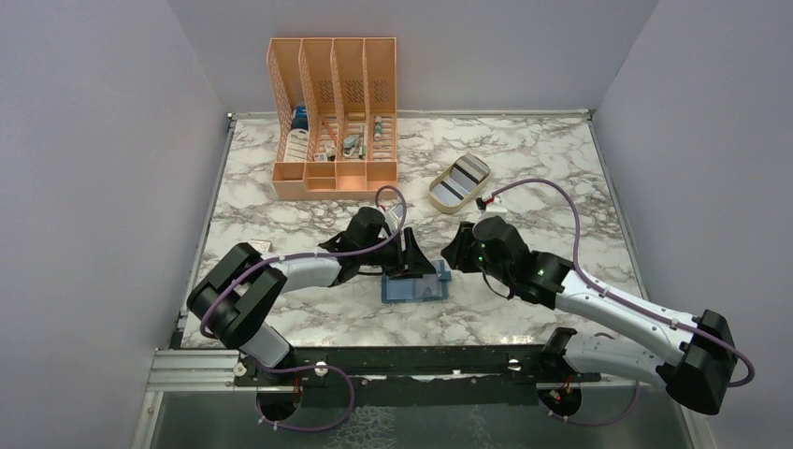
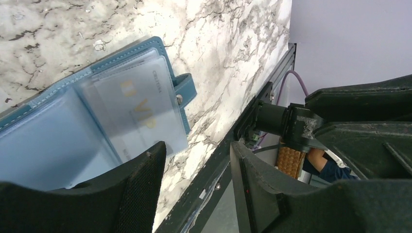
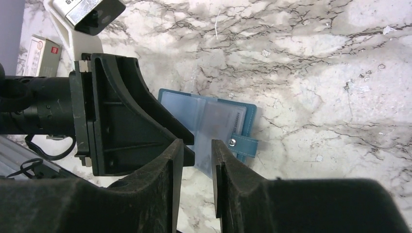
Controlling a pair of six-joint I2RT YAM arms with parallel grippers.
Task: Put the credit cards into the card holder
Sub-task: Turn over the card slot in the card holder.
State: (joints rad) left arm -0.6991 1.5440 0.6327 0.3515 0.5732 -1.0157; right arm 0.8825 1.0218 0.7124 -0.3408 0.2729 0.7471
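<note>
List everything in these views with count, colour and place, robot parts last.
card holder: one, teal-blue, lying open on the table between the two grippers
sleeved card: one, pale with gold lettering, inside a clear sleeve of the holder
loose cards: count unclear, grey and dark-striped, in the tray
tray: one, beige oval, right of the rack
file rack: one, orange, far left of the table, small items in its slots
box: one, white and red, on the table beside the left arm
table: one, white marble with grey veins
left gripper: black, open, over the holder
right gripper: black, fingers nearly together near the holder's strap, grip unclear
</note>
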